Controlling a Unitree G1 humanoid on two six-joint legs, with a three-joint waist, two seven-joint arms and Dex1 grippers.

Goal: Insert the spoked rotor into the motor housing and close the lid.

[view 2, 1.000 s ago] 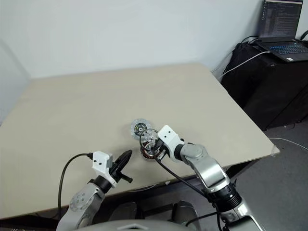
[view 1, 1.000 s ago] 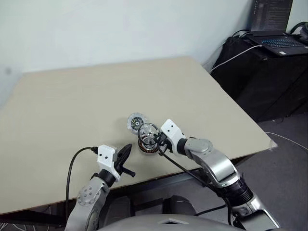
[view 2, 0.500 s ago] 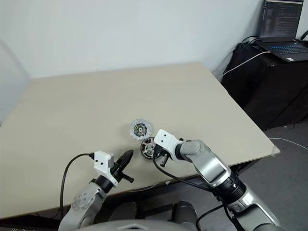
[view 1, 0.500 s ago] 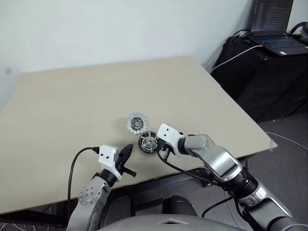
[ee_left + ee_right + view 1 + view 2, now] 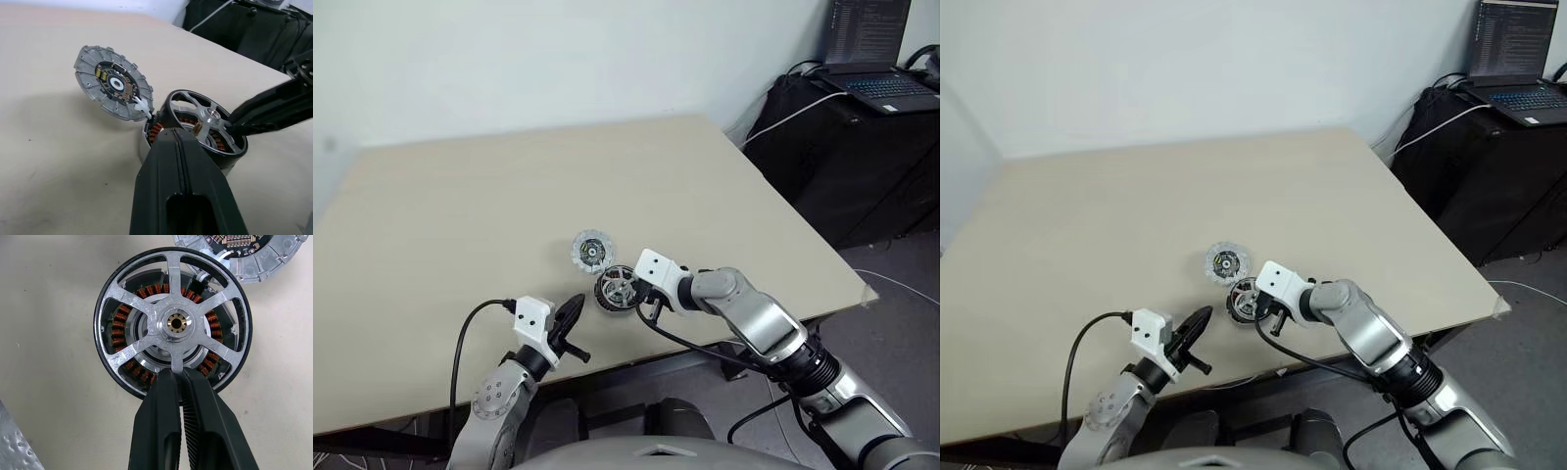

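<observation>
While both hands stay shut, one spoked rotor [image 5: 175, 323] atop one motor housing [image 5: 161, 131], one lid [image 5: 114, 82] beside.

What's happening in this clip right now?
The right end effector, shut on the rim of the spoked rotor, holds the rotor over the copper windings of the motor housing on the table. The lid leans against the housing, not yet closed. The left end effector hangs shut nearby, holding nothing.

Spoked rotor [image 5: 173, 323] sits atop copper-wound motor housing [image 5: 128, 335], lid [image 5: 112, 83] alongside.
</observation>
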